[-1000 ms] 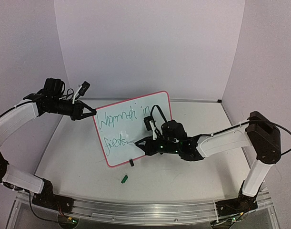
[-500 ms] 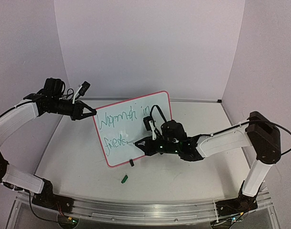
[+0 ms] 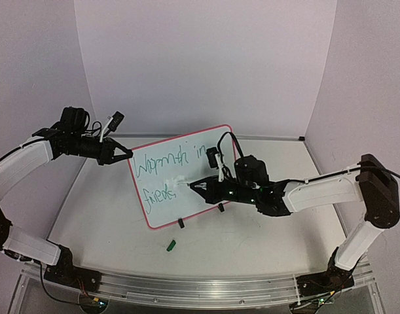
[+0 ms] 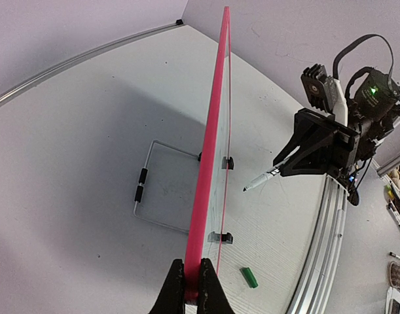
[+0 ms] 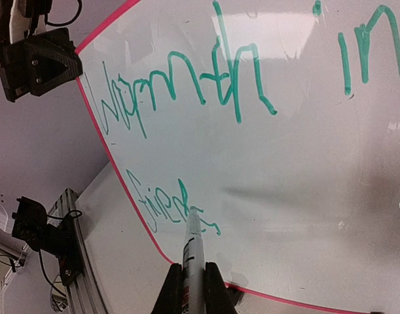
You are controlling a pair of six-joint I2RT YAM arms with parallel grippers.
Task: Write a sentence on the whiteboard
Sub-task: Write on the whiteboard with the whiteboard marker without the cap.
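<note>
The whiteboard (image 3: pixel 180 208), pink-framed, stands tilted on two black clip feet. My left gripper (image 3: pixel 129 155) is shut on its upper left corner; in the left wrist view the fingers (image 4: pixel 193 288) pinch the pink frame of the whiteboard (image 4: pixel 209 163), seen edge-on. The sentence (image 5: pixel 186 85) is green script: "Warmth in" on top, with the start of "friends" (image 5: pixel 167 203) below. My right gripper (image 5: pixel 193 281) is shut on a white marker (image 5: pixel 194 245). Its tip hovers near the end of the lower line. The marker (image 4: pixel 262 180) looks slightly off the surface.
A green marker cap (image 3: pixel 171 245) lies on the table in front of the board, also the cap (image 4: pixel 250 277) in the left wrist view. A thin wire stand (image 4: pixel 154 190) lies behind the board. White walls enclose the table at the back and both sides.
My right arm has risen and pulled to the right, uncovering the board's right clip foot. The marker tip has lifted away from the lower line. The left arm and board have stayed still.
</note>
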